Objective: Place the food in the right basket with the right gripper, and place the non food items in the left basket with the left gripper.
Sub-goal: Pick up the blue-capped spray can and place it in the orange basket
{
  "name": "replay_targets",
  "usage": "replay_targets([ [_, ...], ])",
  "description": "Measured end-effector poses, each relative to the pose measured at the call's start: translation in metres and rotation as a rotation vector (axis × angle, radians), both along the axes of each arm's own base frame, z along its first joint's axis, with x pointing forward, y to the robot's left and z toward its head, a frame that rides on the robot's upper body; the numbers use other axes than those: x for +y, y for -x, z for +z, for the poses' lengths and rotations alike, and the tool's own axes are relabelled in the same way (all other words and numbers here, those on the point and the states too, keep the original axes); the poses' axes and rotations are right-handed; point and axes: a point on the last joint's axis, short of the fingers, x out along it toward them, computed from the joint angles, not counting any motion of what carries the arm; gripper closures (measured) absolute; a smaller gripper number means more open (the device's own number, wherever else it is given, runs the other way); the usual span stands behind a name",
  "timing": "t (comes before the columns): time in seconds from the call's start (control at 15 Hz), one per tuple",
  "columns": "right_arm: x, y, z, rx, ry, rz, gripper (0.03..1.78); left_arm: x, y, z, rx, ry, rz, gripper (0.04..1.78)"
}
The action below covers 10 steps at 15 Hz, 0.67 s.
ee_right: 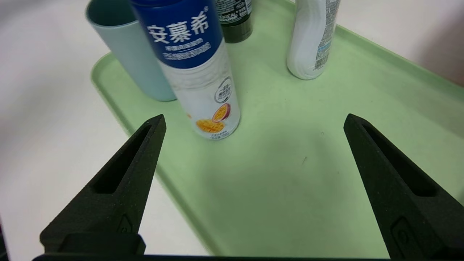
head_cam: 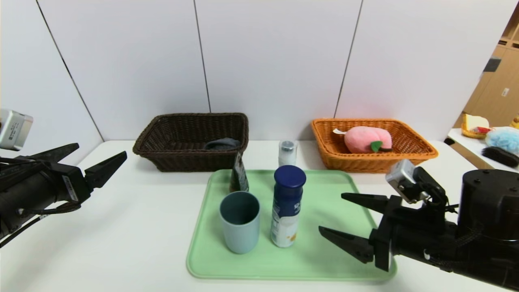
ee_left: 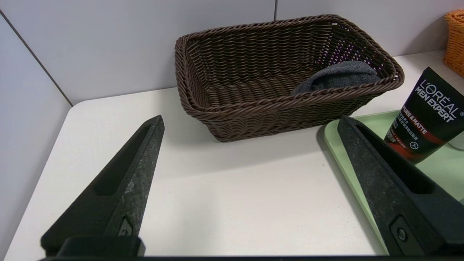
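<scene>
Peach (head_cam: 367, 139) lies inside the orange basket (head_cam: 421, 152), which sits at about two o'clock from the green tray (head_cam: 324, 259). On the tray the navy-capped bottle (head_cam: 286, 206) stands upright near the centre, with the blue-grey cup (head_cam: 239, 221) just beside it at nine o'clock, the black tube (head_cam: 239, 175) at eleven o'clock and the slim white bottle (head_cam: 287, 153) at twelve o'clock by the far rim. A grey cloth (head_cam: 221, 143) rests in the dark basket (head_cam: 162, 134), at ten o'clock from the tray. The right gripper (head_cam: 330, 213) hovers over the tray at three o'clock from the navy-capped bottle, fingers spread wide and empty. The left gripper (head_cam: 99, 155) hangs above the table (head_cam: 134, 227) at nine o'clock, fingers wide apart, holding nothing.
</scene>
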Motion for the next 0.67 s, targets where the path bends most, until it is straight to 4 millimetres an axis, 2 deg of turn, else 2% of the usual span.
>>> replay_targets([
  [0.27,0.019,-0.024,-0.016,-0.043,-0.034,0.034,0.12,0.000,0.000,0.000,0.000,0.002,0.000,0.13],
  [0.67,0.048,-0.036,-0.027,-0.033,-0.049,0.138,0.12,0.000,0.000,0.000,0.001,0.009,0.000,0.13],
])
